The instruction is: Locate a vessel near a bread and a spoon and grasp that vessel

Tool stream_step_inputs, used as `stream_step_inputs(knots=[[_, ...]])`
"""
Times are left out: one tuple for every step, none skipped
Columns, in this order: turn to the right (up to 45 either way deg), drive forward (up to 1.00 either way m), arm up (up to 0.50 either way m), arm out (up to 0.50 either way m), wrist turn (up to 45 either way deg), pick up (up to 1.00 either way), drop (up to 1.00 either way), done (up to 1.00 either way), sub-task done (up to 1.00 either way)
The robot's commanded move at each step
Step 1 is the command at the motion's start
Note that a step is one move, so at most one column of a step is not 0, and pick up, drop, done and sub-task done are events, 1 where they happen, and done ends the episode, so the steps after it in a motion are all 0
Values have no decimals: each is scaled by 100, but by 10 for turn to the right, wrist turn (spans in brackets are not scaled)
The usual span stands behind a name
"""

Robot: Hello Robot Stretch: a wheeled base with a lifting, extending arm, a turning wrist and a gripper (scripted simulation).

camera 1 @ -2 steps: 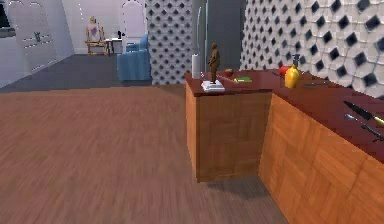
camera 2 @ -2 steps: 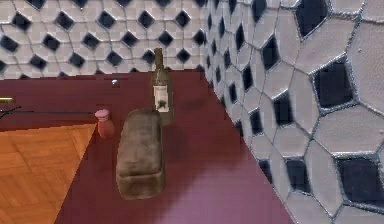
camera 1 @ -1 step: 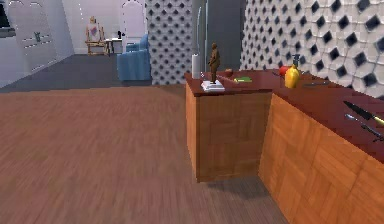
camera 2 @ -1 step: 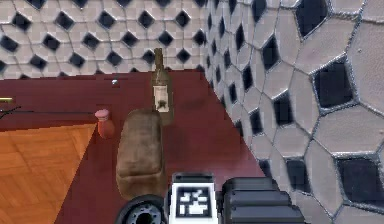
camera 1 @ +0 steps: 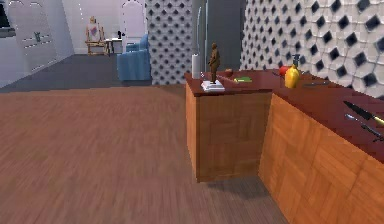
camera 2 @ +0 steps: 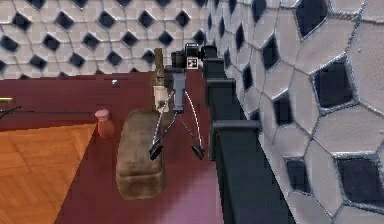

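Note:
On the dark red countertop [camera 2: 60, 100] lies a brown loaf of bread [camera 2: 138, 152]. A small reddish cup-like vessel [camera 2: 103, 122] stands just left of the loaf. The dark arm [camera 2: 235, 150] rises from the bottom edge, and my gripper [camera 2: 175, 148] hangs at its far end, its thin fingers [camera 2: 154, 146] reaching down at the loaf's right end. With the bread lying right behind it, I cannot tell whether the gripper holds anything. A slim tan upright thing [camera 2: 160, 72] shows by the gripper's body.
A tiled wall [camera 2: 320, 90] runs close along the arm's right. In the forward view the L-shaped wooden counter [camera 1: 230, 125] carries a brown statue [camera 1: 213, 65], a yellow vessel [camera 1: 292, 75] and dark utensils [camera 1: 362, 112]. Open wood floor [camera 1: 90, 150] lies to its left, with a blue armchair [camera 1: 133, 62] far back.

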Motion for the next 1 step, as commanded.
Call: stream_step_inputs(knots=[[0, 0, 0, 0, 450, 0, 0, 0, 0]])
